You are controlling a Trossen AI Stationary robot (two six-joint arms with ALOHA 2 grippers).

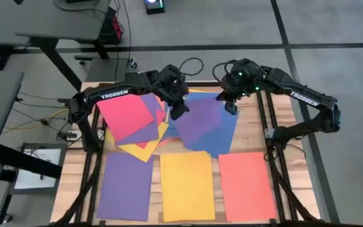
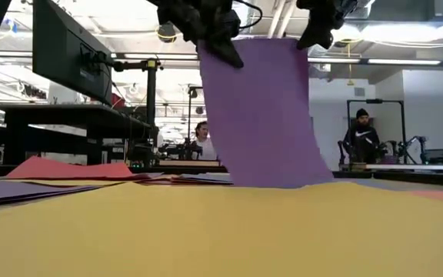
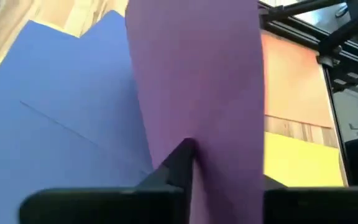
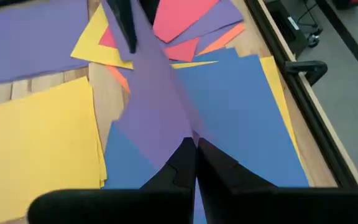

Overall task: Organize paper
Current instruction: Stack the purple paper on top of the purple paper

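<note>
A purple sheet of paper (image 2: 264,115) hangs upright between my two grippers over the middle of the table. My left gripper (image 1: 180,110) is shut on its upper left corner and my right gripper (image 1: 230,107) on its upper right corner. Beneath it lies a blue sheet (image 1: 224,139). Left of it, red (image 1: 126,113), purple, yellow and orange sheets overlap in a loose pile. Along the near edge a purple sheet (image 1: 125,186), a yellow sheet (image 1: 188,186) and a red sheet (image 1: 247,186) lie flat side by side. My left gripper pinches the purple sheet's upper left corner (image 3: 194,134) between its two fingers, coming from above. A single layer hangs below the fingers, its lower edge (image 2: 283,185) down on the sheets on the table. My right gripper pinches the same sheet's upper right corner (image 4: 188,127) between its two fingers, from above. The sheet spreads smooth between the two holds (image 2: 314,42) and hangs down toward the table.
The table's black frame rails (image 1: 271,135) run along both sides. A white printed sheet (image 1: 36,167) lies on a low stand left of the table. People sit and stand in the room beyond the far edge.
</note>
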